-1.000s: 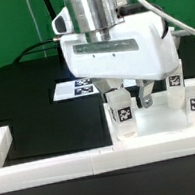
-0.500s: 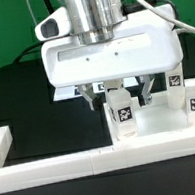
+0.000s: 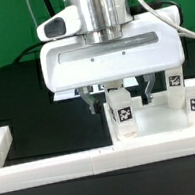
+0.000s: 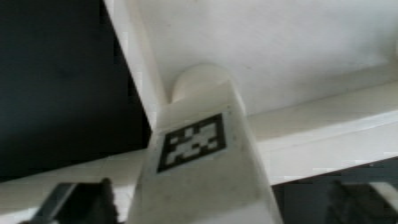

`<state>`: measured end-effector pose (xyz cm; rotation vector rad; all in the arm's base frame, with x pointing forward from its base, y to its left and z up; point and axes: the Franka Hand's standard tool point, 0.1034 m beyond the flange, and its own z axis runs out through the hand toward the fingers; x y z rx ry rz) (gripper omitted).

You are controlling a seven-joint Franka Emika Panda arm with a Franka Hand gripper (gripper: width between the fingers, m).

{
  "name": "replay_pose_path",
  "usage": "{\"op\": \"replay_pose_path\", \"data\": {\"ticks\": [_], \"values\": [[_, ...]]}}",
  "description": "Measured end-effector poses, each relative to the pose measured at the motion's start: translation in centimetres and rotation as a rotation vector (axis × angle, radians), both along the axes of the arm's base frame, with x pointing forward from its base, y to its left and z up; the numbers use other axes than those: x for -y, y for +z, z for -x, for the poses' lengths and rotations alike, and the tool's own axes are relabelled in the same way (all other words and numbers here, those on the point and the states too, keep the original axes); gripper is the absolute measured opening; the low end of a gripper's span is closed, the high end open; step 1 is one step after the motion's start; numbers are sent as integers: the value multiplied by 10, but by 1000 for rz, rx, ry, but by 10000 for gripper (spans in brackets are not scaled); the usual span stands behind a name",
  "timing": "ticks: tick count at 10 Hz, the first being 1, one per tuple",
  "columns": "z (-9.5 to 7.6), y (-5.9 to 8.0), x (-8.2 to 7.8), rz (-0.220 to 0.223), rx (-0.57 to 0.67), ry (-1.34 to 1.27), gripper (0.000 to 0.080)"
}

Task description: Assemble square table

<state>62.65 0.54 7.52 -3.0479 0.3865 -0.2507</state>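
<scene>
Claw (image 3: 116, 92) rotated broadside since a second ago, barely moved since half second; hangs open, empty, fingers straddling near leg (image 3: 119, 114) untouched. Table (image 3: 180, 121) sits right, against border wall (image 3: 56, 170). Likely lining up grasp.

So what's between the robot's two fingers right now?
A white table leg with a black-and-white tag stands between the fingers of the hand. The wrist view shows it best, with a gap on each side, so nothing pinches it yet.

Tool (image 3: 119, 93) pointing down, jaws apart, empty.
</scene>
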Motion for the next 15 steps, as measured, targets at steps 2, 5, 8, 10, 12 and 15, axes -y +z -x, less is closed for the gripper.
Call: {"op": "replay_pose_path", "data": {"ticks": [2,5,8,10,12,15], "values": [[0,0,1,-12,-2,-64,398],[0,-1,2,-40,-9,-236,288],[0,-3,7,-131,-78,-777,288],[2,-4,8,-212,-102,-1113,290],[3,-4,8,-245,-117,-1263,291],[4,-6,5,-226,-122,-1205,520]]}}
